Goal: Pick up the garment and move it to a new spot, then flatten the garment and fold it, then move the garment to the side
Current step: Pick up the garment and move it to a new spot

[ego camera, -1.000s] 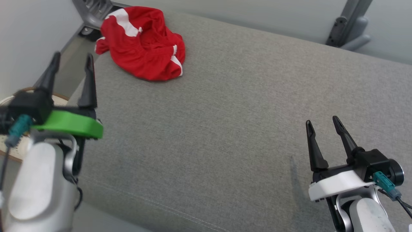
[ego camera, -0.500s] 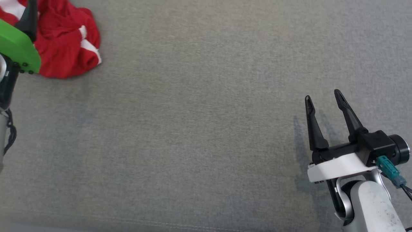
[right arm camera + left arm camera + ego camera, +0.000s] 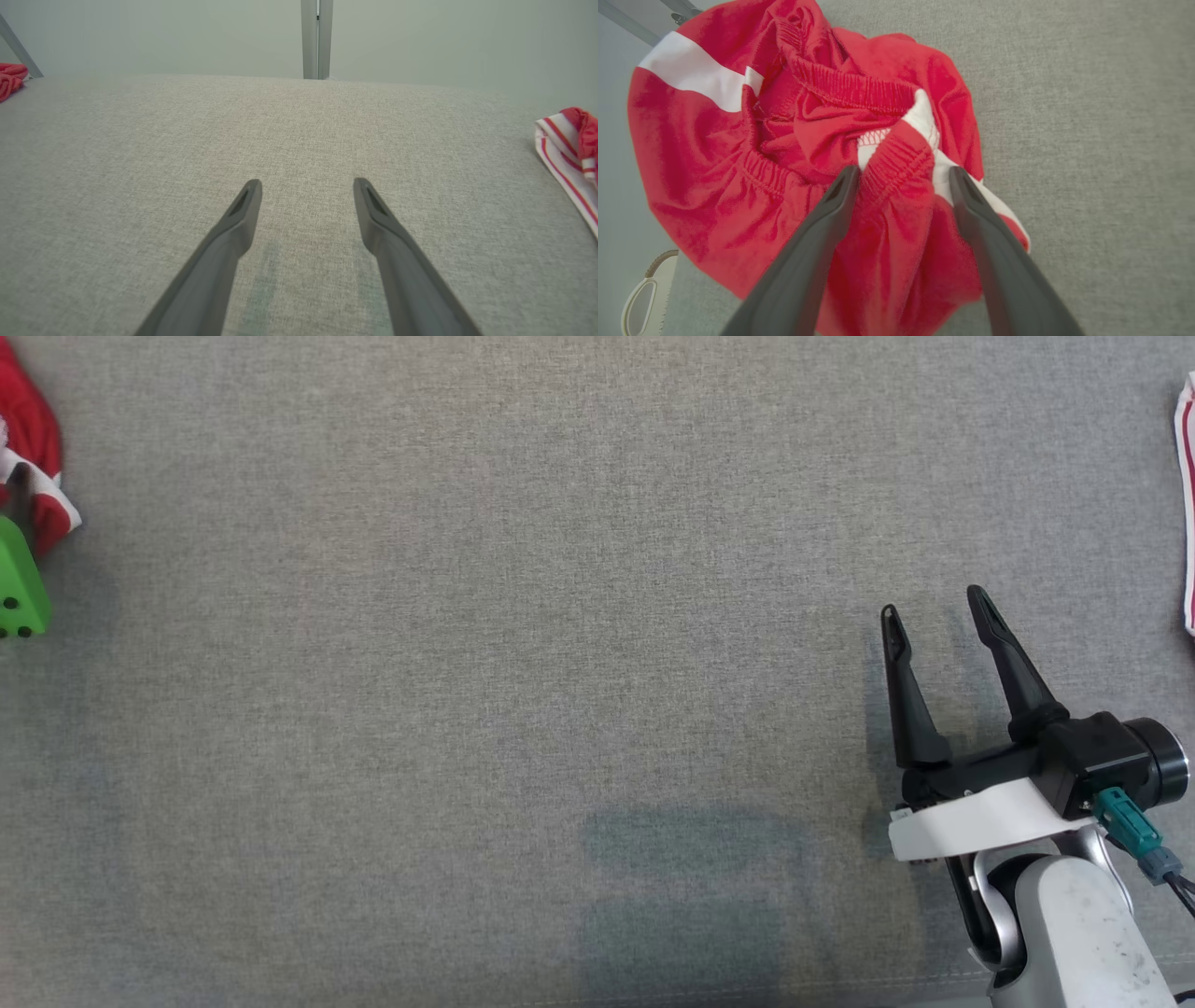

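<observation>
Red garment [image 3: 738, 140] with white stripes lies crumpled at the far left of the grey fabric surface [image 3: 523, 644]. Left gripper [image 3: 904, 175] is over it, jaws wide apart, straddling a bunched elastic ridge, not clamped; tips possibly touching cloth, hard to tell. Right gripper [image 3: 932, 602] sits near right, jaws spread, holding nothing, above bare fabric. A white-and-red striped cloth [image 3: 565, 154] lies at the right edge.

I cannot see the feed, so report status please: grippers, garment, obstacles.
Left gripper open, astride a fold of the red garment. Right gripper open above grey surface. Striped cloth far right, not blocking.
</observation>
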